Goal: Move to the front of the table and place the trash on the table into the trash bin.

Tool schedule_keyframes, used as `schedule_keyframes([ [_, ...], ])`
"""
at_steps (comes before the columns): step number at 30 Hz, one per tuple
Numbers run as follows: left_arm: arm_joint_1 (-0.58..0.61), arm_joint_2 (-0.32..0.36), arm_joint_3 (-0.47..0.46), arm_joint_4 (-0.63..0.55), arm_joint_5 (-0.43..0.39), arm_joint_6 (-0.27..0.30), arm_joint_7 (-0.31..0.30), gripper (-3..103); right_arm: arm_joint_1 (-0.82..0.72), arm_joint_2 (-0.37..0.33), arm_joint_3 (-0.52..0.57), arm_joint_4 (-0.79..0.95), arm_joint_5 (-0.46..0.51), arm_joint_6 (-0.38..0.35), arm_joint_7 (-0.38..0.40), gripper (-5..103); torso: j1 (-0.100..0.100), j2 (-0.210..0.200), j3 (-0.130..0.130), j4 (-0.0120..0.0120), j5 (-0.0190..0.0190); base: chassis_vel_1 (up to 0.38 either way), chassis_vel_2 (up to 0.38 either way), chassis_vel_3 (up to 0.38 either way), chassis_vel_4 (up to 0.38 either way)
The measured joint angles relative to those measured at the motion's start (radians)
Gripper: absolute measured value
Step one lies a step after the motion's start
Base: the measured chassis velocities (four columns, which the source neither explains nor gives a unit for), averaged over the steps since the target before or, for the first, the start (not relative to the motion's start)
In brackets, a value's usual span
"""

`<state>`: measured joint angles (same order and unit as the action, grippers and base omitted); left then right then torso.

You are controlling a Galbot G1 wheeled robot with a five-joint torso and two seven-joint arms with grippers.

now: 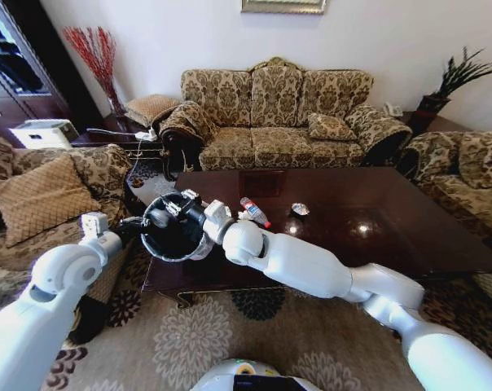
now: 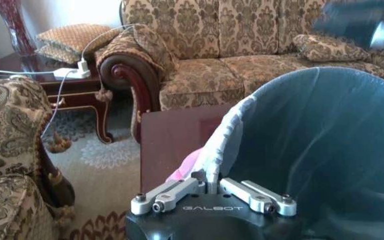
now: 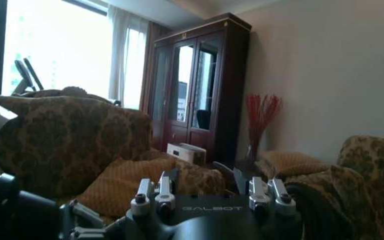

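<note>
Glossy dark reddish-brown wooden table (image 1: 376, 213); thin whitish translucent plastic liner over round dark bin (image 2: 325, 145); crinkled silvery wrapper (image 1: 300, 209).

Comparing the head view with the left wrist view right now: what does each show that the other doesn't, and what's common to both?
Head view alone: the plastic bottle and the silvery wrapper lying on the table, and the right gripper over the trash bin.

Left wrist view alone: the left gripper shut on the bin's bag-lined rim, seen close up, with something pink beside it.

Both: the trash bin, the table's corner and the patterned sofa behind.
</note>
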<state>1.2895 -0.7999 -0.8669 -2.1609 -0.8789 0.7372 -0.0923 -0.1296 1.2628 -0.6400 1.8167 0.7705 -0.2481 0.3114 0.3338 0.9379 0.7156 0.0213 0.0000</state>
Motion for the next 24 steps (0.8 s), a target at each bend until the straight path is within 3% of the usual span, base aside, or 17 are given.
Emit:
schedule_keyframes([
  [2,-0.002,-0.001,0.0,0.001,0.0,0.0,0.0,0,0.0,-0.003,0.025,-0.004,0.0,0.0,0.005,57,0.0,0.0,0.0,0.0001,0.0,0.0,0.0,0.0,0.0],
  [4,-0.003,-0.004,0.0,0.001,0.0,-0.001,0.001,0,-0.011,-0.014,0.076,-0.019,-0.003,-0.01,0.025,68,0.0,0.0,0.0,0.0002,0.0,0.0,0.0,0.0,0.0],
  [8,0.003,-0.012,-0.007,-0.004,0.001,-0.001,0.001,0,-0.046,-0.038,0.137,-0.049,-0.008,-0.022,0.054,78,0.0,0.0,0.0,0.0003,0.0,0.0,0.0,0.0,0.0],
  [12,0.009,-0.033,-0.018,-0.012,0.019,-0.001,0.005,0,-0.162,-0.092,0.26,-0.203,-0.025,-0.026,0.053,97,0.0,0.0,0.0,-0.0004,0.0004,0.0,0.0,0.0,0.0],
  [13,0.009,-0.033,-0.018,-0.012,0.019,-0.001,0.005,0,-0.162,-0.092,0.26,-0.203,-0.025,-0.026,0.053,97,0.0,0.0,0.0,-0.0004,0.0004,0.0,0.0,0.0,0.0],
  [18,0.007,-0.059,-0.018,-0.024,0.043,-0.001,0.007,0,-0.239,-0.084,0.342,-0.425,-0.031,0.012,-0.055,100,0.0,0.0,0.0,-0.0003,0.0001,0.0,0.0,0.0,0.0],
  [24,0.032,-0.098,-0.02,-0.056,0.062,-0.002,0.01,0,-0.266,0.002,0.398,-0.658,-0.078,0.056,-0.164,100,0.0,0.0,0.0,0.0003,0.0,0.0,0.0,0.0,0.0],
])
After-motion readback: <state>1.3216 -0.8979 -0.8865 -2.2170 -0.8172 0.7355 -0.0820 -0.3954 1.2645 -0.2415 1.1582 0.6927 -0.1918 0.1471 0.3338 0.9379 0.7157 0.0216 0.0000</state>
